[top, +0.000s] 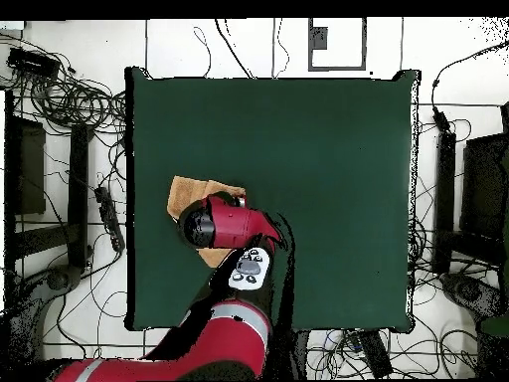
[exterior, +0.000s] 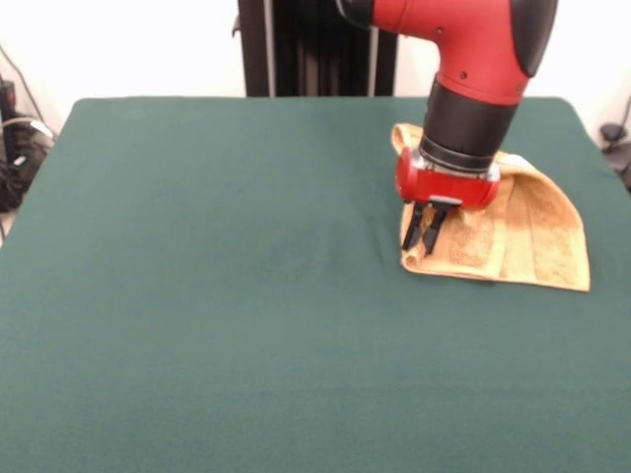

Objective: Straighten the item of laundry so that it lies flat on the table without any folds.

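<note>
Gripper (exterior: 426, 232) nearly closed, tips down on folded orange towel (exterior: 532, 241) on green tabletop (exterior: 227, 296); no readable writing.

You have bright, even light from overhead in both views. On the tabletop (exterior: 217, 296) shadows are soft and faint; only a small dim patch sits under the arm (exterior: 473, 89) beside the towel (exterior: 532, 241). The wall behind is washed out almost white. No glare on the cloth. The front view looks slightly soft.
</note>
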Robot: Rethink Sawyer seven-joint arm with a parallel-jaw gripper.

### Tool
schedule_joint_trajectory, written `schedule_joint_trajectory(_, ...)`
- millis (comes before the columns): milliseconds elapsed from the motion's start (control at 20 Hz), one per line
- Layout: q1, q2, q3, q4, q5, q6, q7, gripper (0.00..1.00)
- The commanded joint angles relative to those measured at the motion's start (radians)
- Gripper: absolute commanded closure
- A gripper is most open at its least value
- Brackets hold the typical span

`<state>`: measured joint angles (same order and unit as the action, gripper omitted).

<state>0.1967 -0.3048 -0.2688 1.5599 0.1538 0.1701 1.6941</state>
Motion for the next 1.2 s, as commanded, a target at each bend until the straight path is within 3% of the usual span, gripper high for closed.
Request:
schedule_joint_trajectory(50, 0.041, 0.089, 0.057, 0.071, 0.051, -0.033, 0.262, 1.00)
schedule_joint_trajectory(350, 0.005, 0.064, 0.088, 0.073, 0.044, -0.028, 0.236, 1.00)
schedule_joint_trajectory(500, -0.036, 0.009, 0.102, 0.036, 0.026, 0.064, 0.171, 1.00)
schedule_joint_trajectory(650, -0.086, -0.035, 0.110, -0.090, 0.026, 0.242, 0.091, 1.00)
schedule_joint_trajectory(800, -0.134, -0.004, 0.132, -0.263, 0.019, 0.394, 0.029, 1.00)
schedule_joint_trajectory(950, -0.163, 0.023, 0.157, -0.378, 0.007, 0.471, 0.001, 1.00)
schedule_joint_trajectory(1200, -0.180, 0.033, 0.179, -0.461, -0.010, 0.549, 0.008, 1.00)
